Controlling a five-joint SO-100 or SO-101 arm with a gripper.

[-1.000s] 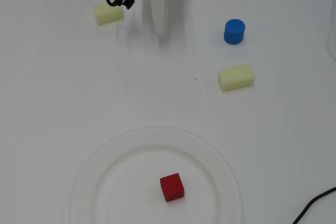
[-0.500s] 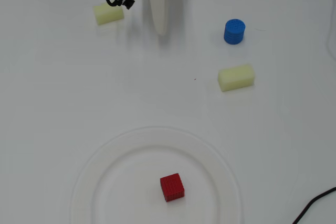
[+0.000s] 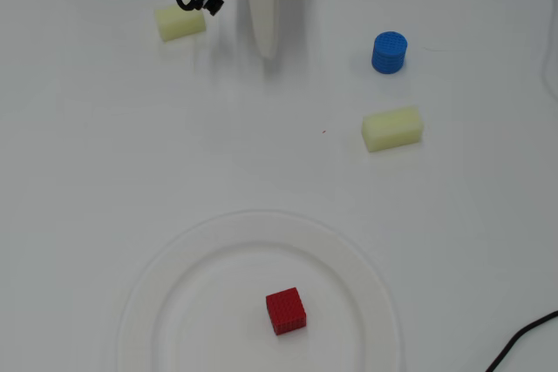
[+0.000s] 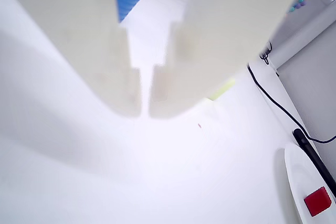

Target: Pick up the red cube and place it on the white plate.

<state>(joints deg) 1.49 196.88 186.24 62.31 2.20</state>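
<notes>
Red cube [image 3: 286, 311] sat on white plate [image 3: 366, 267], near plate's centre, at bottom of overhead view. Tool [image 4: 145, 109] hung well apart at top, fingers nearly together, empty, above worktop [image 3: 105, 172].

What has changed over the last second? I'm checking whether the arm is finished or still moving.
Nothing visibly changed. The red cube sits on the white plate, and the tool stays parked at the top of the overhead view, fingers nearly together and holding nothing. The blue cylinder and both pale yellow blocks lie where they were.
</notes>
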